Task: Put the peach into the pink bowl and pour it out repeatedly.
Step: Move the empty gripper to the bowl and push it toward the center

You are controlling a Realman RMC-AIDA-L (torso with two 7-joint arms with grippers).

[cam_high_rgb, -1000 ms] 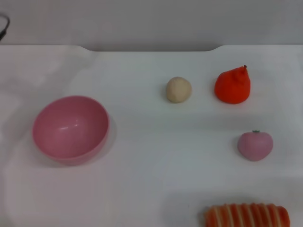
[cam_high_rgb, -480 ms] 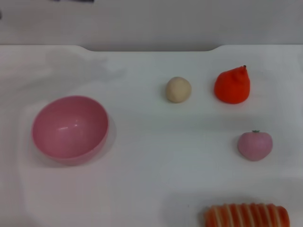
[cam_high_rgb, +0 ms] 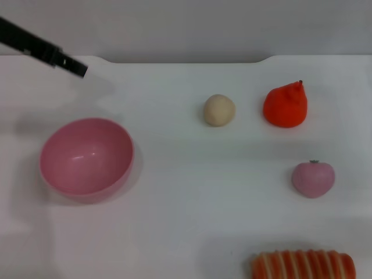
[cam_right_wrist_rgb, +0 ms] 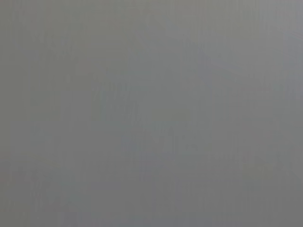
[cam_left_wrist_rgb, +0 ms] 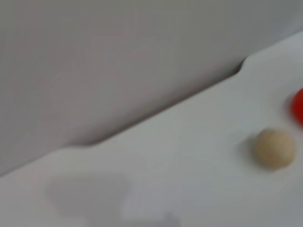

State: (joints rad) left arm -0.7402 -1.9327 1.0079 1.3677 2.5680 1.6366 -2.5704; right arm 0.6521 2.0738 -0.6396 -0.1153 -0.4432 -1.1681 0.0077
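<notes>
**Peach on the table, bowl empty: plan the first pick**

You have the peach (cam_high_rgb: pixel 313 179) sitting on the white table (cam_high_rgb: pixel 192 192) toward your right side, well apart from the pink bowl (cam_high_rgb: pixel 86 158), which stands upright and empty on your left. Only a dark finger of the left gripper (cam_high_rgb: pixel 46 50) shows in the head view, above the table's far left corner beyond the bowl; whether that claw is released or clenched you cannot tell. The right gripper is nowhere in view, and its wrist camera shows only flat grey.

The peach lies nearer your right arm, so that arm looks the likelier one for the pick. Come down from above with the jaws spread wider than the fruit and close across its round middle, not on the small green stem. Mind the striped orange item (cam_high_rgb: pixel 303 265) just in front of it, and do not confuse it with the beige ball (cam_high_rgb: pixel 219 110) or the orange-red fruit (cam_high_rgb: pixel 285 105) farther back. Release low over the bowl's centre so the peach does not bounce out.
</notes>
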